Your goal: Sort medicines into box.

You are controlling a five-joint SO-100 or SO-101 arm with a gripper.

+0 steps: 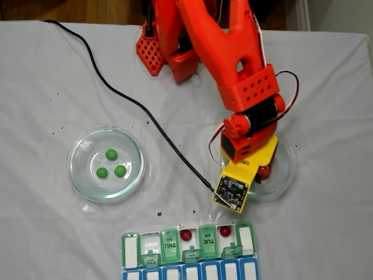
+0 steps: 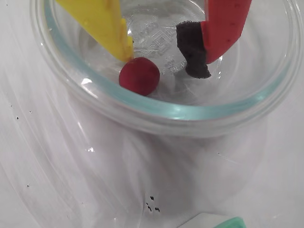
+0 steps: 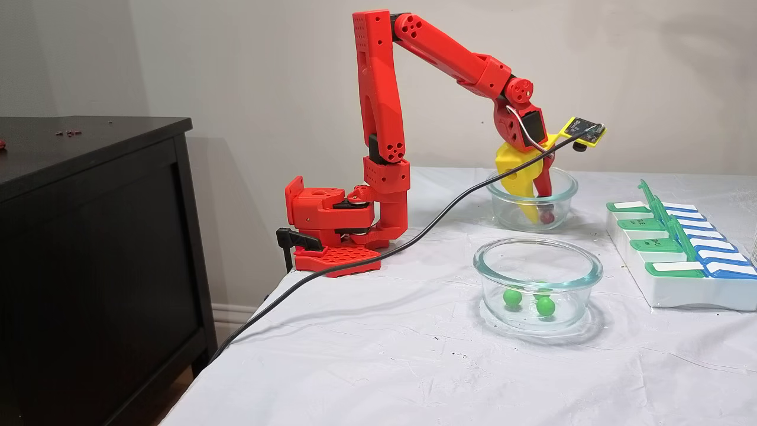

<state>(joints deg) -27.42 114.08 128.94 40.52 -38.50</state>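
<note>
My gripper [image 2: 161, 59] hangs open inside a round glass dish [image 2: 190, 111], yellow finger [image 2: 111, 28] on the left and red finger with its black pad [image 2: 192, 50] on the right. One dark red medicine [image 2: 139, 76] lies on the dish floor just below the yellow tip, ungripped. In a fixed view the gripper [image 3: 538, 214] reaches into the far dish [image 3: 562, 177] beside that ball [image 3: 547, 218]. Three green medicines [image 1: 111, 154] sit in the other dish [image 1: 76, 169]. The box [image 1: 207, 238] holds two red medicines [image 1: 186, 235] [image 1: 225, 231] in open compartments.
A black cable [image 1: 145, 114] runs across the white cloth from the top left to the wrist camera [image 1: 232, 189]. The arm's red base [image 3: 331, 231] stands at the table's back edge. A dark cabinet [image 3: 89, 236] stands beside the table. The box [image 3: 680, 296] lies at the right.
</note>
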